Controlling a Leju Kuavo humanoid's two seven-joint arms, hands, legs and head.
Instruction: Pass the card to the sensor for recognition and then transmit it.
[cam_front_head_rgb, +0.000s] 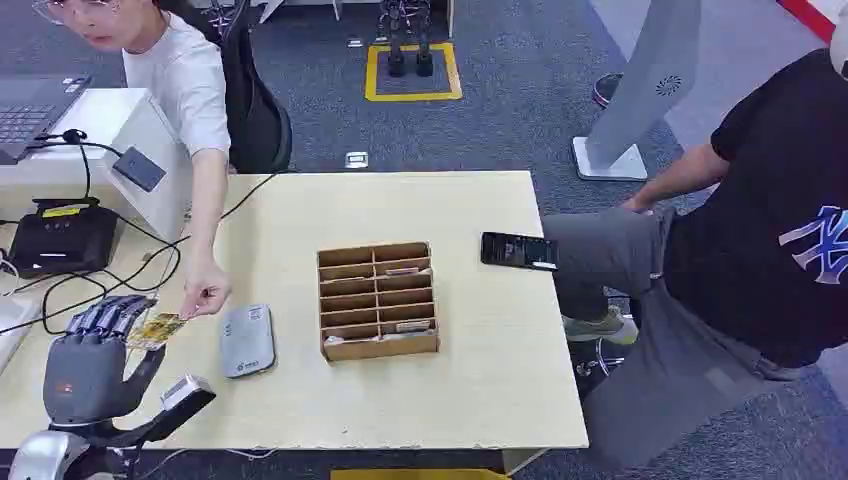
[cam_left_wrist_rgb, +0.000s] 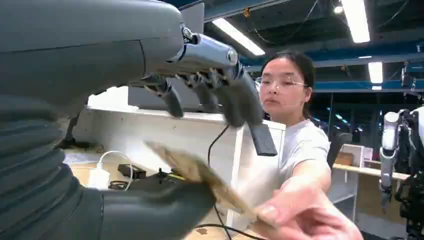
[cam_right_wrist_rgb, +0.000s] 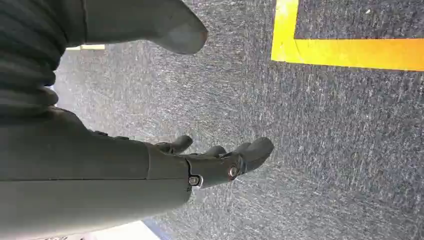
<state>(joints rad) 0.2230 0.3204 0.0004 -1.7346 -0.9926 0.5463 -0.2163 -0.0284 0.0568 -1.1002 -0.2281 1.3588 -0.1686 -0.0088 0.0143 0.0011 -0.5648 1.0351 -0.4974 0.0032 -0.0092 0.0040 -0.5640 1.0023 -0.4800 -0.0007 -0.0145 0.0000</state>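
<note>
The left hand (cam_front_head_rgb: 95, 365), palm down at the table's left edge, has its fingers spread, not closed. The card (cam_front_head_rgb: 155, 329) lies against its thumb, slanting toward the person's hand (cam_front_head_rgb: 205, 297) pinching its far end. Just right sits the grey sensor (cam_front_head_rgb: 246, 340) (the right hand (cam_right_wrist_rgb: 210, 162) hangs loosely spread over carpet).
</note>
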